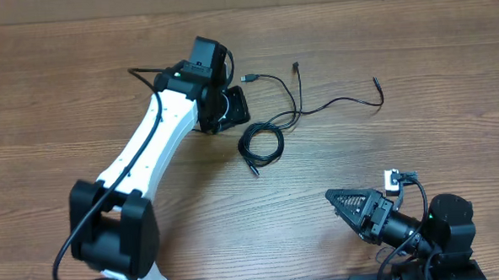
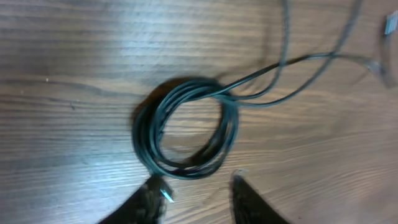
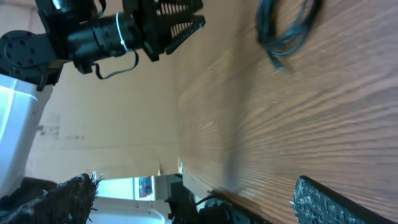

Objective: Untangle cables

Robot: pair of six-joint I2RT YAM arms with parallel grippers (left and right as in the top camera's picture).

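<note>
Item: cables (image 1: pixel 332 105), two thin black cords. One part is wound into a coil (image 2: pixel 186 127), with loose tails leading off beyond it.
Left claw (image 2: pixel 198 190): just beside the coil, fingers parted, nothing between them. A plug tip (image 2: pixel 166 195) lies on the table at the coil's edge.
Right claw (image 1: pixel 336 201): well apart from the coil, spread wide, empty.
Handling: pinch that plug end alone and draw it slowly out of the coil, clear of neighbouring strands.

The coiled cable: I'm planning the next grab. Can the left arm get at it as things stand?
Probably yes. The left gripper hovers just short of the coiled cable, jaws apart and empty. Only bare table lies around the coil, and nothing seems to block the way.
</note>
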